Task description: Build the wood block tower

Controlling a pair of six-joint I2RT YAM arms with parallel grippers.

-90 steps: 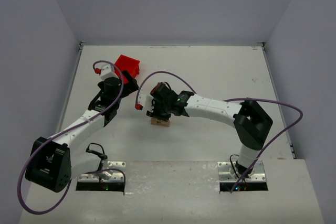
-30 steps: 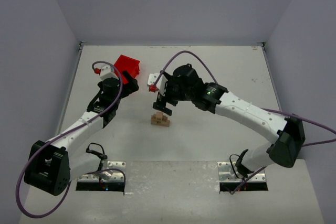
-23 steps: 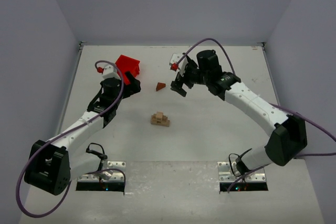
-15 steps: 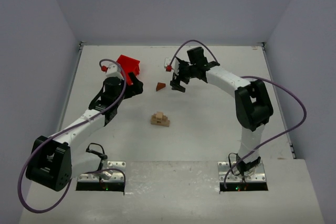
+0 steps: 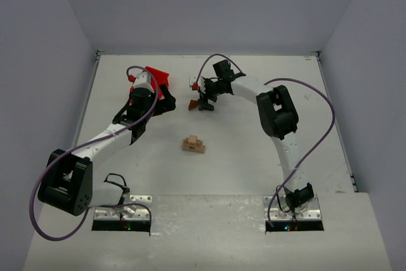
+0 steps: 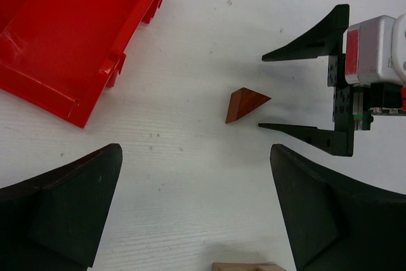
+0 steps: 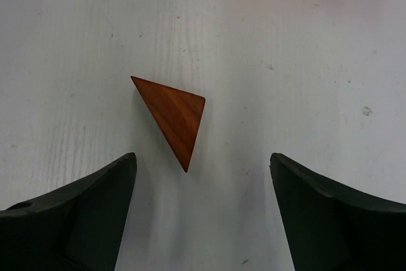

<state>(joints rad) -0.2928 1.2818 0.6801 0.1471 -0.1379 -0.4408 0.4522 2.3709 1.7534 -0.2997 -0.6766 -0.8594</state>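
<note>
The wood block tower (image 5: 193, 145) is a small stack of pale blocks at mid-table; its top edge shows low in the left wrist view (image 6: 244, 266). The reddish-brown wedge (image 5: 193, 104) lies flat on the table behind it. My right gripper (image 5: 203, 99) stands open right at the wedge (image 7: 171, 115), whose point reaches just between the fingertips (image 7: 114, 182). From the left wrist view, the right gripper (image 6: 261, 92) faces the wedge (image 6: 244, 104) from the right. My left gripper (image 6: 195, 150) is open and empty, beside the red bin.
A red plastic bin (image 5: 155, 77) stands at the back left, close to the left gripper; in the left wrist view the bin (image 6: 70, 36) looks empty. Both arms reach toward the back middle of the white table (image 5: 254, 150).
My right arm left the tower, swung to the back of the table and came down to the wedge. The left gripper shifted slightly to the right.
</note>
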